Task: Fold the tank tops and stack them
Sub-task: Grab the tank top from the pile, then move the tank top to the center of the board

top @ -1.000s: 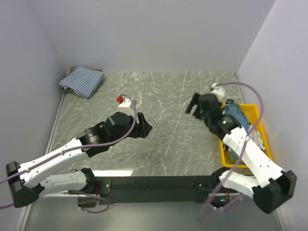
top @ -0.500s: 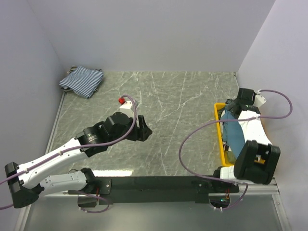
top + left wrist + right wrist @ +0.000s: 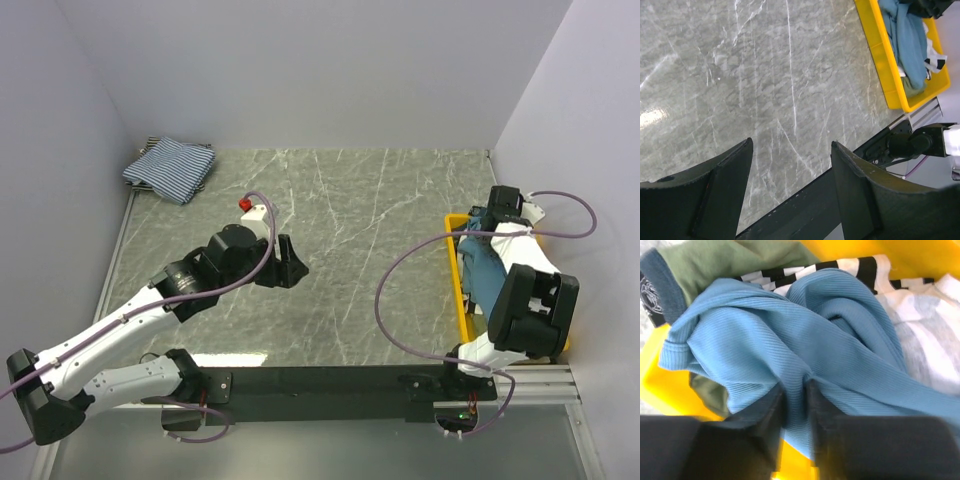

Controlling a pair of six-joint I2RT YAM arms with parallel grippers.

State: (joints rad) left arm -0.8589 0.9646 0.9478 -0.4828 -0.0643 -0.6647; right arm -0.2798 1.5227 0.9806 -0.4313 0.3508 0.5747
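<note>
In the right wrist view my right gripper [image 3: 796, 390] is shut on a pinched fold of the teal-blue tank top [image 3: 790, 335], which lies on top of the pile in the yellow tray [image 3: 665, 390]. An olive-green top [image 3: 735, 257] and a black-and-white striped top [image 3: 840, 267] show behind it. From above, the right gripper [image 3: 482, 222] reaches into the tray [image 3: 464, 310] over the teal top [image 3: 487, 270]. A folded fine blue-and-white striped top [image 3: 170, 168] lies at the far left corner. My left gripper [image 3: 292, 268] hovers open over the bare table, nothing between its fingers [image 3: 725, 190].
The yellow tray stands along the right table edge, close to the right wall. A black rail [image 3: 330, 380] carrying the arm bases runs along the near edge. Walls close in the table on the left, back and right.
The right arm swung right and down into the tray and its gripper closed on the teal top. The left gripper shifted slightly left, staying open.
</note>
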